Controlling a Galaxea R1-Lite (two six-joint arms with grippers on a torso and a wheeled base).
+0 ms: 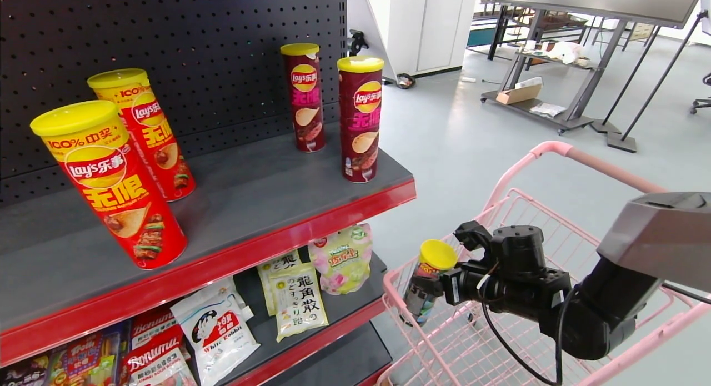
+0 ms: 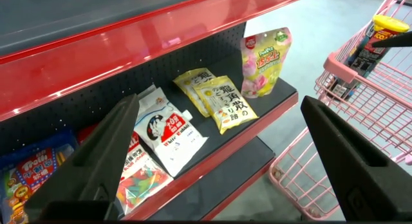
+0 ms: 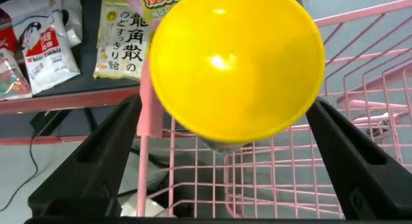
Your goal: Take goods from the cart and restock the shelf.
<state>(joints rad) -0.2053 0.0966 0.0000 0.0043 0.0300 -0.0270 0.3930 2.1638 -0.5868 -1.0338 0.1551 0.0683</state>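
The right gripper [image 1: 429,287] has its jaws open around the can [image 1: 437,255], which is tilted, over the front corner of the cart [image 1: 547,148] and well below the top shelf [image 1: 250,186]. The open fingers sit near the top of a smooth tube, so the can could slip or swing as the arm lifts. On the way up it may catch the cart's rim or the shelf's red lip [image 1: 311,225]. Two maroon cans [image 1: 360,119] stand near that edge on the cart's side, and a wide sweep would likely topple them; the open stretch between them and the red cans [image 1: 111,180] seems the safer landing. The left gripper [image 2: 219,166] hangs with jaws wide apart and empty near the lower shelf [image 2: 283,95] of snack bags [image 2: 222,102]. The shelf board is flat and dark grey with a black pegboard [image 1: 194,41] behind; the room has a smooth grey floor [image 1: 455,136], with a wheeled rack [image 1: 555,58] and stands farther back
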